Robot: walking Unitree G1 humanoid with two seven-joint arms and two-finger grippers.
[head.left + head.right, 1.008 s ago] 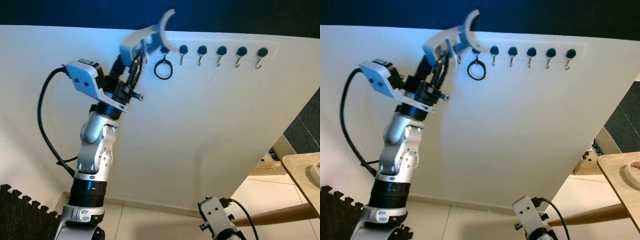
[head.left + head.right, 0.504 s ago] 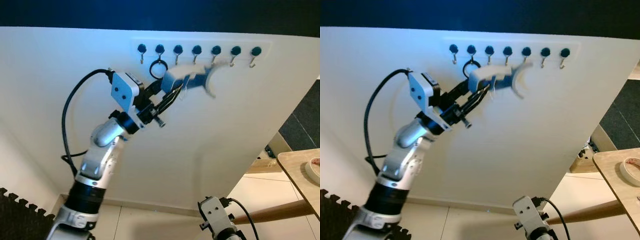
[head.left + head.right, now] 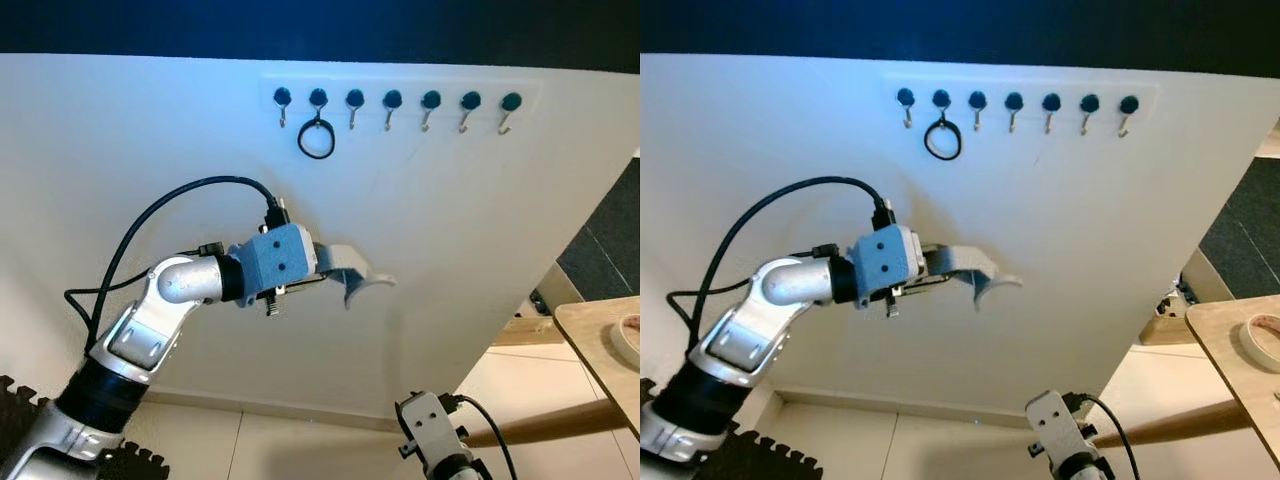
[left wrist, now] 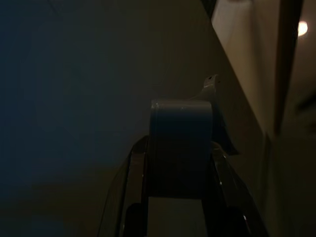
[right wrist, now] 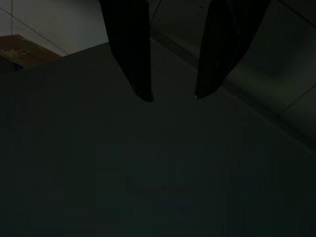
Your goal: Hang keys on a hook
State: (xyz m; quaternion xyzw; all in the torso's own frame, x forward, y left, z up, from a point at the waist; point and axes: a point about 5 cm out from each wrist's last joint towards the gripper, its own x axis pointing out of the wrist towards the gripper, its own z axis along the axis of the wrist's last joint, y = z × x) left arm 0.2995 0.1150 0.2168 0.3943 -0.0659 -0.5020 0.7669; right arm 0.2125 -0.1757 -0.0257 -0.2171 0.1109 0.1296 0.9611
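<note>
Seven hooks (image 3: 392, 98); key ring (image 3: 316, 139) hangs on second; left hand (image 3: 352, 283) holds a pale curved piece, well below.

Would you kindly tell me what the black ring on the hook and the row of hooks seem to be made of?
The thin black ring looks matte, perhaps rubber or coated metal; too small to say. The small wall hooks look like pale shiny metal below dark round caps, likely plastic.
</note>
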